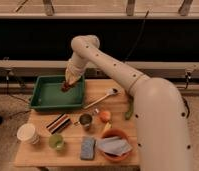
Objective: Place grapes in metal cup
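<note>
One tool (67, 83), at the end of a smooth white arm (118, 70), is raised above a green plastic tray (57, 106) at the back left of a pale wooden desk (40, 118). It is right at the grapes (65, 87), a small dark, knobbly cluster above the tray. Whether the tool is apart or clamped on them cannot be told.

Right of the tray, a wooden spoon (101, 98) lies at a slant on the desk. In front of the tray stands the metal cup (85, 120), small, shiny and grey, with a dark inside, well apart from the grapes. A flat, dark block with pale stripes (59, 123) lies just to its left, and an orange-red round fruit (105, 116) just to its right. Along the front are a white paper cup (27, 133), a green cup (56, 141), a rectangular blue sponge (87, 148) and an orange bowl (113, 156) holding a folded grey-blue cloth (114, 145). The arm's broad base covers the desk's right edge.
</note>
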